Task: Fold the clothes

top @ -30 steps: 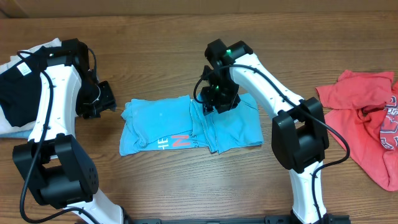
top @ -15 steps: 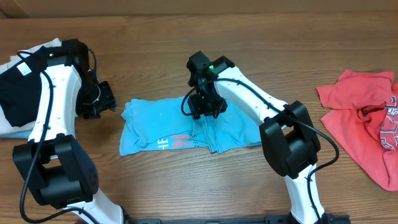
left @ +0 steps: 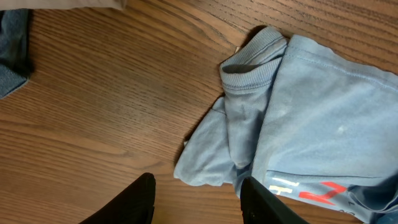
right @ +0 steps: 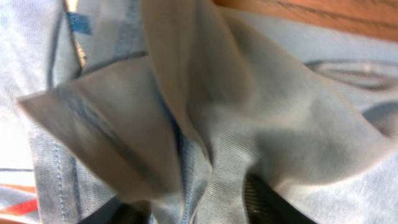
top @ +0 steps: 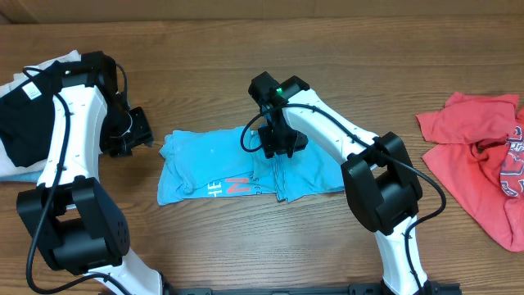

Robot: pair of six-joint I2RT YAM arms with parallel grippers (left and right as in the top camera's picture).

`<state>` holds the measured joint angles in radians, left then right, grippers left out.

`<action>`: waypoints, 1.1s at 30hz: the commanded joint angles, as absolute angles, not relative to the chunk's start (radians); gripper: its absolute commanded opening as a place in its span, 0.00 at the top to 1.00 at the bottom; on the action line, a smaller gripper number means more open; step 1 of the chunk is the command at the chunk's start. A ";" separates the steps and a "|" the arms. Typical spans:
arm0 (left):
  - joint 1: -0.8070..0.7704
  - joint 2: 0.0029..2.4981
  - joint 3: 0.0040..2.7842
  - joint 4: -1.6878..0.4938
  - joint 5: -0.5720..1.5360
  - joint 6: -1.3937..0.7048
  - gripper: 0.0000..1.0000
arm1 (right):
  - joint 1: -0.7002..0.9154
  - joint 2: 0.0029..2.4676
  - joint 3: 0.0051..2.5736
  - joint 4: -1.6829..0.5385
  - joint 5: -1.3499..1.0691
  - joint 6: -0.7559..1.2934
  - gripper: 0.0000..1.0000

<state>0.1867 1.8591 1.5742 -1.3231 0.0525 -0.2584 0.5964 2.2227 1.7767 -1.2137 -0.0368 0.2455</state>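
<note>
Contents of the table, as seen from beside it:

1. Brown wood-grain table [top: 205,57]. It carries everything listed below.

2. Light blue short-sleeved T-shirt [top: 205,160] of soft knit. It lies in the middle of the table, folded into a rough rectangle with its long side running left to right. The red-orange lettering [top: 238,186] shows along the near edge, with small white print beside it. The ribbed collar [left: 252,59] is bunched at the left end. The right half is layered and rumpled.

3. Right gripper [top: 277,147], black, on a white arm. It is down on the upper middle of the light blue short-sleeved T-shirt. In its own wrist view, a gathered ridge of blue cloth [right: 205,124] rises out from between the two dark fingers [right: 267,202], and it is closing on a fold of that shirt.

4. Left gripper [top: 131,131], black. It hangs just off the shirt's left end, over bare wood. Its fingers [left: 134,199] stand apart with nothing between them.

5. Red T-shirt [top: 471,164] with a printed graphic [top: 513,164]. It sits crumpled at the far right, well apart from the blue one.

6. Heap of black and white garments [top: 24,115]. It sits at the far left edge, behind the left arm.
</note>
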 commanded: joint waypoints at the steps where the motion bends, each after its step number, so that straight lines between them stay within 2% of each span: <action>1: 0.183 1.856 1.581 -1.325 0.064 -0.242 0.52 | 0.600 2.189 1.774 -1.217 -0.020 0.256 0.63; 4: 0.183 1.856 1.581 -1.327 0.064 -0.240 0.52 | 0.600 2.189 1.773 -1.217 -0.028 0.255 0.73; 9: 0.183 1.856 1.581 -1.327 0.064 -0.239 0.52 | 0.601 2.189 1.773 -1.208 -0.071 0.255 0.75; 16: 0.183 1.856 1.581 -1.327 0.064 -0.239 0.52 | 0.601 2.189 1.773 -1.198 -0.073 0.253 0.96; 33: 0.183 1.856 1.581 -1.326 0.064 -0.239 0.52 | 0.593 2.177 1.944 -1.243 -0.072 0.205 0.96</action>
<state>0.1848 1.8591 1.5742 -1.3235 0.0525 -0.2554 0.5961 2.2166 1.9160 -1.2484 -0.0662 0.2146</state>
